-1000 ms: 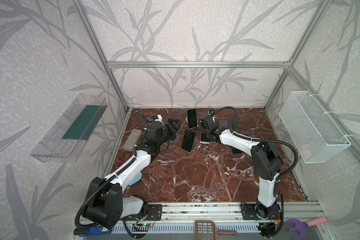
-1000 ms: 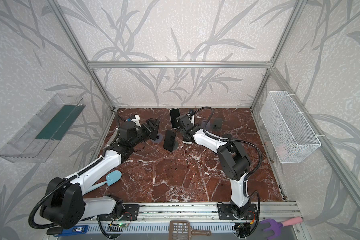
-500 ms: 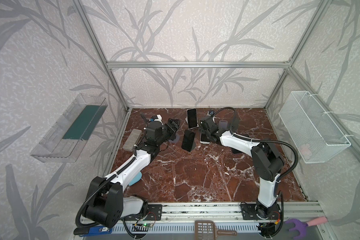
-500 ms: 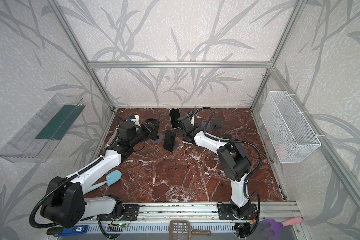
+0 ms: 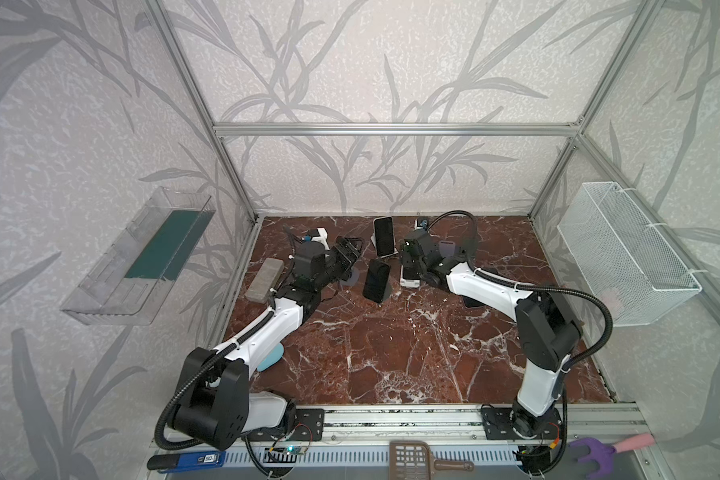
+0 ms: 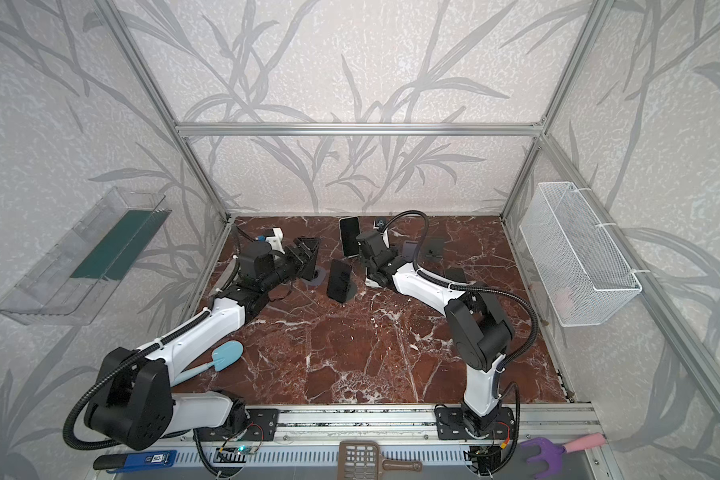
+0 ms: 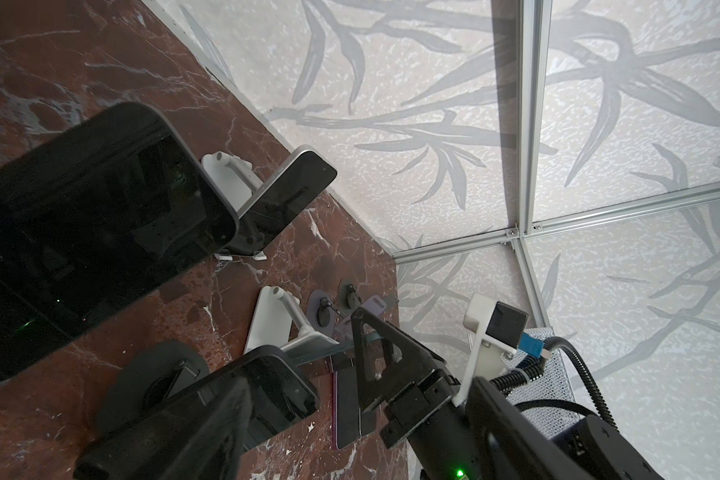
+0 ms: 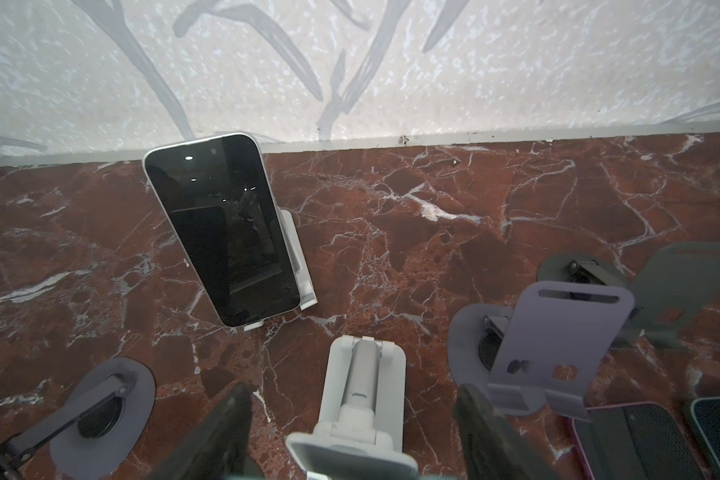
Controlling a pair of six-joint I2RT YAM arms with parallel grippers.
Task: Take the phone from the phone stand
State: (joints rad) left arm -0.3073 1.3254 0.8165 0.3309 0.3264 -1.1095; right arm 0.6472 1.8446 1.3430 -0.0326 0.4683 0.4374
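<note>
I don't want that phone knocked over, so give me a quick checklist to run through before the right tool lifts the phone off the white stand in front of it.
1. Right tool straddles the phone on the white stand: ok.
2. Pads touching the phone's edges: cannot tell, contact is out of frame.
3. Phone seated on the stand: no, the right tool is already lifting it off.
4. Purple stand clear of the near finger: cannot tell, they overlap in the wrist view.
5. Left tool apart from this stand: ok.
</note>
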